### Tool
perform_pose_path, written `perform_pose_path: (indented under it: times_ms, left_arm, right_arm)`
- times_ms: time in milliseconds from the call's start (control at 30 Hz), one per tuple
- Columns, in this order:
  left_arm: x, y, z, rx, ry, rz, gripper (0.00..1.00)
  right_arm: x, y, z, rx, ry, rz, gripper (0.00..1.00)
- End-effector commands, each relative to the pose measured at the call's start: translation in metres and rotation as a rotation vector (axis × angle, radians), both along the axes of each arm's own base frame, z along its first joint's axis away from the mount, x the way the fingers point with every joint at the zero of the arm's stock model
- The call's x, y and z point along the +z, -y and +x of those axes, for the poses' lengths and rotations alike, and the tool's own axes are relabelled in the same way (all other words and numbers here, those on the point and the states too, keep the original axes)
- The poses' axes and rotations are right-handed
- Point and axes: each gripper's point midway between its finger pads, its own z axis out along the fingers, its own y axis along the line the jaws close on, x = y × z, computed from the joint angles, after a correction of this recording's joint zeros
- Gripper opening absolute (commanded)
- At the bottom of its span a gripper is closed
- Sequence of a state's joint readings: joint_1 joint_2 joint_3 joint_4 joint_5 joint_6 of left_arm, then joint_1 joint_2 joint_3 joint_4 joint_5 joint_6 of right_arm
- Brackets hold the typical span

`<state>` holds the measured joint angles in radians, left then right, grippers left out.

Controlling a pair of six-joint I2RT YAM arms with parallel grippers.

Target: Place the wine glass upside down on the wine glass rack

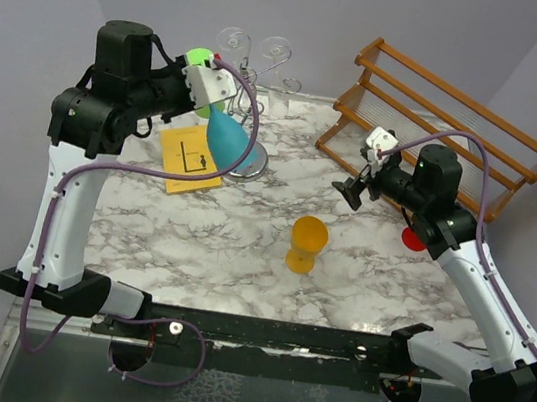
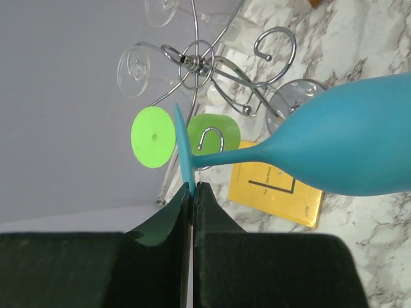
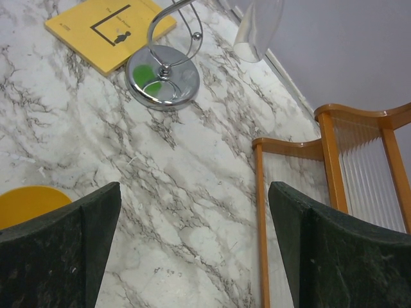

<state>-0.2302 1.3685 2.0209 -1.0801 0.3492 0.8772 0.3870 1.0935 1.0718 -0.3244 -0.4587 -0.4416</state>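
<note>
Left gripper (image 2: pixel 193 190) clamping blue wine glass (image 2: pixel 347 144) foot, wine glass rack (image 2: pixel 198 61) near

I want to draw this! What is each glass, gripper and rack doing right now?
left gripper: shut on blue wine glass.
blue wine glass: bowl down, held by its foot rim.
right gripper: open, holding nothing.
wine glass rack: upright, clear glasses hanging.
yellow glass: standing alone, untouched.

pale lilac-grey walls (image 1: pixel 308 5) around a white, grey-veined marble tabletop (image 1: pixel 231 246)
</note>
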Motion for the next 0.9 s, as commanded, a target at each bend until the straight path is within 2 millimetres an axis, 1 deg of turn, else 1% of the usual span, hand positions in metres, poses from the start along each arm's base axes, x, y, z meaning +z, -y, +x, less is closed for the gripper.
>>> perform_pose_path:
  times_ms: [0, 100, 267, 367, 500, 600, 867]
  left_arm:
    - [0.004, -0.017, 0.008, 0.02, 0.092, 0.144, 0.0]
    - [-0.002, -0.017, 0.017, -0.008, 0.115, 0.209, 0.0]
    - [-0.017, -0.009, 0.026, -0.111, 0.132, 0.333, 0.0]
    - [-0.02, -0.002, 0.033, -0.138, 0.139, 0.346, 0.0]
    - [-0.032, 0.008, 0.04, -0.195, 0.141, 0.382, 0.0]
    - [-0.037, 0.016, 0.047, -0.221, 0.152, 0.39, 0.0]
    - [-0.046, 0.02, 0.067, -0.183, 0.174, 0.426, 0.0]
  right_arm:
    - [0.004, -0.004, -0.001, 0.016, 0.02, 0.018, 0.97]
    - [0.002, -0.003, 0.0, 0.011, 0.02, 0.009, 0.97]
    - [0.001, -0.001, -0.001, 0.007, 0.03, 0.005, 0.97]
    - [0.001, 0.0, 0.0, 0.0, 0.027, 0.004, 0.97]
    - [-0.001, 0.001, 0.0, -0.001, 0.03, -0.003, 0.97]
    - [-0.003, 0.001, 0.002, -0.005, 0.03, -0.008, 0.97]
    - [-0.006, 0.001, 0.002, 0.002, 0.027, -0.016, 0.97]
